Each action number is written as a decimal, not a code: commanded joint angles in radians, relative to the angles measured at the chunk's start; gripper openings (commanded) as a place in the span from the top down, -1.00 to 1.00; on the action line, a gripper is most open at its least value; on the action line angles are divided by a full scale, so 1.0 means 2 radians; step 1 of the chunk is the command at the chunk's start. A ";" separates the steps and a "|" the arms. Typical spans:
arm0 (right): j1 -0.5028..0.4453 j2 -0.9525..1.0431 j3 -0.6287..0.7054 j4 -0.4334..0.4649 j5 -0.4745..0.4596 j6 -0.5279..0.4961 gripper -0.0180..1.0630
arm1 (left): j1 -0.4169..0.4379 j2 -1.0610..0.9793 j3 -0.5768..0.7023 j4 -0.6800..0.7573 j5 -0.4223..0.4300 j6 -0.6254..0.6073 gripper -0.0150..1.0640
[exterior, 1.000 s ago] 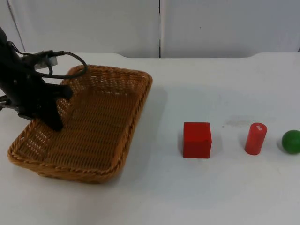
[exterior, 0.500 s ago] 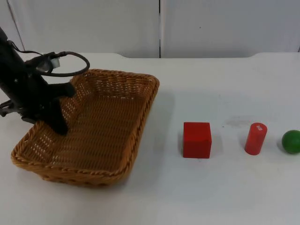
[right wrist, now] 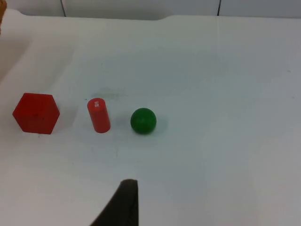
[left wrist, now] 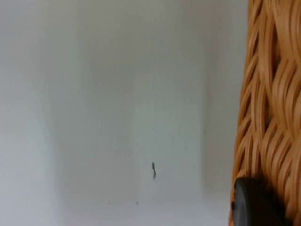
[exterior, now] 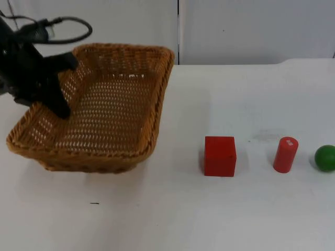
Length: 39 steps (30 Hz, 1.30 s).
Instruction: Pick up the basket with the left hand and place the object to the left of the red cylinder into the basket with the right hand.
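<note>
I see the left tool (exterior: 58, 99) clamped on the wicker basket (exterior: 112, 104) rim, basket tilted above the counter (exterior: 172, 219). Red cube (exterior: 220, 156) sits just left of the red cylinder (exterior: 285, 154), well apart from the right tool; its opening I cannot tell.

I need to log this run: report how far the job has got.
Done: the left gripper is shut on the basket rim and has it lifted and tilted. In hand: nothing else. Left: the red cube, left of the red cylinder, sits on the table, not yet picked by the right gripper.
</note>
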State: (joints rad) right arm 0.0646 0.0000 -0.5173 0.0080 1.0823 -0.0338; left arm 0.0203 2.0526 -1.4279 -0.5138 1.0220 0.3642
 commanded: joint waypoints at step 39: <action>0.001 0.000 0.001 0.003 -0.002 -0.002 -0.98 | -0.002 -0.263 0.064 0.044 0.100 -0.095 0.98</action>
State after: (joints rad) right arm 0.0646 0.0000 -0.5173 0.0080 1.0823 -0.0338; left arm 0.0203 1.5414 -1.3014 -0.4225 1.2161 0.1862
